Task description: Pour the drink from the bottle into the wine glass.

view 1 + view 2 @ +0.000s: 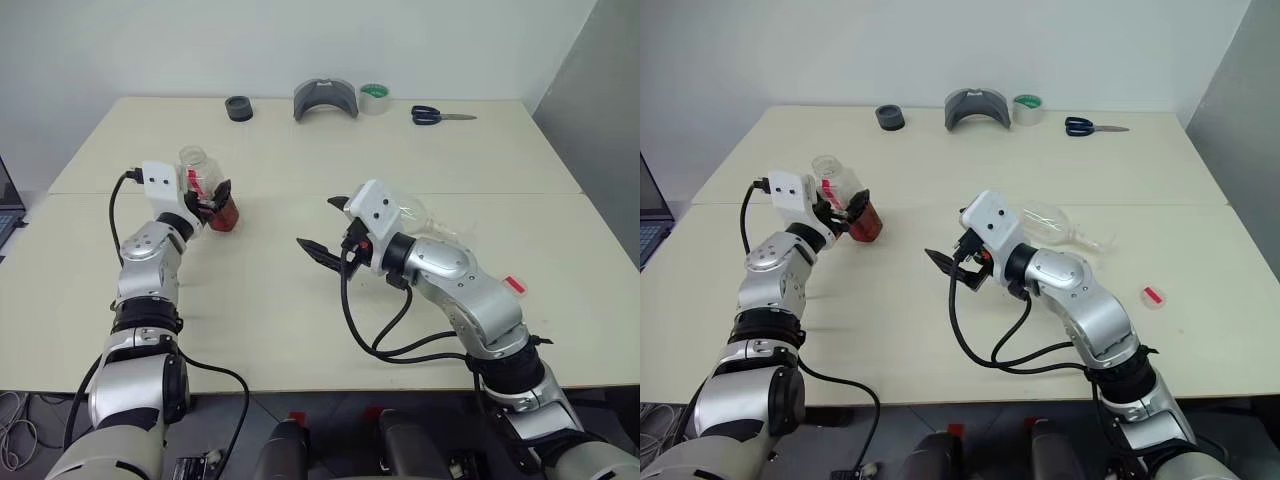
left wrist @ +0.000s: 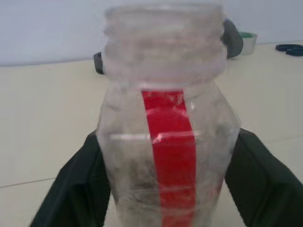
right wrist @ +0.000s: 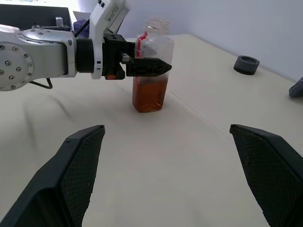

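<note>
bottle (image 3: 151, 66): upright, uncapped, on table | drink (image 3: 149, 93): reddish-brown, lower part | wine glass (image 1: 1055, 226): on its side

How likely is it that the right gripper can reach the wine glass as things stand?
Probably not directly: the wine glass lies on its side behind the right wrist, and the open right gripper points away from it. Nothing else blocks it; the arm would need to turn back.

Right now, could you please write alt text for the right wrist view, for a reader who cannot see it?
The left end effector brackets an uncapped clear bottle that stands on a cream table, with reddish-brown drink in its lower part. The right end effector's two black fingers stand wide apart in the foreground.
</note>
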`<state>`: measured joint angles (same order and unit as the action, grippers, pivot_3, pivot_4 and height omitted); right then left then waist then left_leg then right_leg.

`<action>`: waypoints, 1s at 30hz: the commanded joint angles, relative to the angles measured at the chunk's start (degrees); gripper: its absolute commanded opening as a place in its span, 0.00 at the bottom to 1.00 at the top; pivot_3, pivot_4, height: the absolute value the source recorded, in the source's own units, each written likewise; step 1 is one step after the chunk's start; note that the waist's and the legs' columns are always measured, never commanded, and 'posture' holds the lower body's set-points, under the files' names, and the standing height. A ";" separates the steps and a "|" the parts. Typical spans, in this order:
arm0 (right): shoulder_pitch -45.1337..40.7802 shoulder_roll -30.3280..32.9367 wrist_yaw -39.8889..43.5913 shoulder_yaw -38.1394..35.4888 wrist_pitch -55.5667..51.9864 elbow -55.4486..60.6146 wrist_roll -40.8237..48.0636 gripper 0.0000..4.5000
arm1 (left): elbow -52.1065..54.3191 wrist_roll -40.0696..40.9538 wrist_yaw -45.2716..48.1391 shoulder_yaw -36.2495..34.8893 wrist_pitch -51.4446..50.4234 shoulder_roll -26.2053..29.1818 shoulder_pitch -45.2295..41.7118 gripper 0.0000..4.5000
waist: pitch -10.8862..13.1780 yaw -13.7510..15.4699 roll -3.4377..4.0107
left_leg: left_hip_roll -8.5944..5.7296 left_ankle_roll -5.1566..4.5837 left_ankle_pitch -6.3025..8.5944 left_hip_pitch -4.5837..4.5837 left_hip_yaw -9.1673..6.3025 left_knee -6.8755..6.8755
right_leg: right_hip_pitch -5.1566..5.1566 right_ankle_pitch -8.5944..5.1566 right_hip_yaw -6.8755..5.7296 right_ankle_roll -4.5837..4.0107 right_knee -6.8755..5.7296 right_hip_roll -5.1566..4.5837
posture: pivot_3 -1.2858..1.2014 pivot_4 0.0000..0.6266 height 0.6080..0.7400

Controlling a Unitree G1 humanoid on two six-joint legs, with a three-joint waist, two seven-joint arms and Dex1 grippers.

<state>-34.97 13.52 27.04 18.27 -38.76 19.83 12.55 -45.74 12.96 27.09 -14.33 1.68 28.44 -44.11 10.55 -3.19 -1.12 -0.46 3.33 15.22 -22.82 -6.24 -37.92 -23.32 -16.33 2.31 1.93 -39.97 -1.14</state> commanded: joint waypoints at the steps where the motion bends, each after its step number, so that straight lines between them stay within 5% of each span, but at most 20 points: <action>1: -0.78 -0.45 0.03 -0.04 -0.18 1.85 -0.26 1.00 | 0.75 0.15 0.21 -0.51 0.75 0.37 -0.41 0.99 | 0.00 0.00 0.00 | 0.00 0.00 0.00 0.00 0.00 0.00 | 0.00 0.00 0.00 0.00 0.00 0.00 | 0.52 0.24 1.00; 15: 1.98 1.94 0.91 0.02 0.66 2.51 -1.96 1.00 | 4.61 -2.48 -2.33 0.60 4.21 -0.36 6.29 0.99 | 0.00 -0.01 0.00 | 0.01 0.00 0.00 0.00 -0.01 0.01 | 0.00 0.00 0.00 0.00 0.01 0.00 | 0.52 0.24 1.00; 23: 9.37 7.22 -0.20 -2.07 -1.31 10.41 -3.38 1.00 | 18.31 -2.92 -4.82 0.47 2.32 -0.65 17.27 0.99 | 0.00 0.02 0.00 | 0.06 -0.01 0.01 0.00 -0.02 0.04 | -0.01 0.00 0.04 0.00 0.01 -0.06 | 0.52 0.24 1.00; 30: 15.10 13.21 -7.19 -9.31 -10.93 20.54 -8.39 1.00 | 35.61 1.17 7.61 5.95 -2.24 -0.06 29.92 0.99 | 0.00 0.43 0.00 | 0.12 0.00 0.01 -0.01 0.00 0.05 | 0.03 0.00 0.07 0.00 0.04 -0.16 | 0.52 0.24 1.00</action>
<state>-19.33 26.41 21.72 10.29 -48.25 36.81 5.72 -15.34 12.40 30.82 -10.43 0.36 27.90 -14.41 10.54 -2.77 -1.12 -0.36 3.33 15.22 -22.81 -6.23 -37.87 -23.28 -16.34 2.37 1.93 -39.93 -1.29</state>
